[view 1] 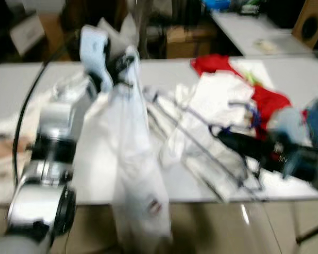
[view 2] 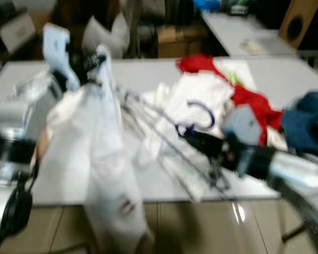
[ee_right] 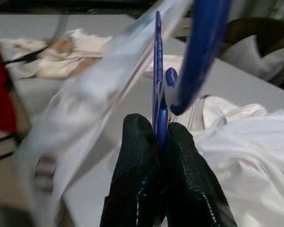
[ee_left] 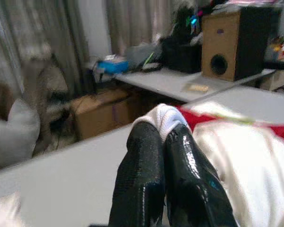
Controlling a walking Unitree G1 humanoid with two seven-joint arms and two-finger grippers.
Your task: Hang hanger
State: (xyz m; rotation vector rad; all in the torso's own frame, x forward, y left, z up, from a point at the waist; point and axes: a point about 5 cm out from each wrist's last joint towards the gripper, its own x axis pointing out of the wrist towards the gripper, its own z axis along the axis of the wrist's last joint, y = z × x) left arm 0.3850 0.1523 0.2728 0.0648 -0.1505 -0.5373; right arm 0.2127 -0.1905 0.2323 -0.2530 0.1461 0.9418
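Observation:
My left gripper (view 1: 119, 66) is raised over the white table (view 1: 21, 79), shut on the top of a long white garment (view 1: 135, 159) that hangs down past the table's front edge. White cloth bulges out between its fingertips (ee_left: 163, 132). My right gripper (view 2: 188, 135) reaches in from the right, low over the table. It is shut on the neck of a hanger just under the blue hook (ee_right: 199, 52). The hanger's blue bars (view 1: 201, 153) slant across the table between the two grippers. The views are blurred.
A pile of white clothes (view 1: 220, 95) and a red cloth (view 1: 270, 100) lie on the table's right half, with a blue garment (view 2: 307, 119) at the right edge. Behind stand a second table (view 1: 254, 32), cardboard boxes (view 1: 183, 39) and a speaker (ee_left: 227, 47).

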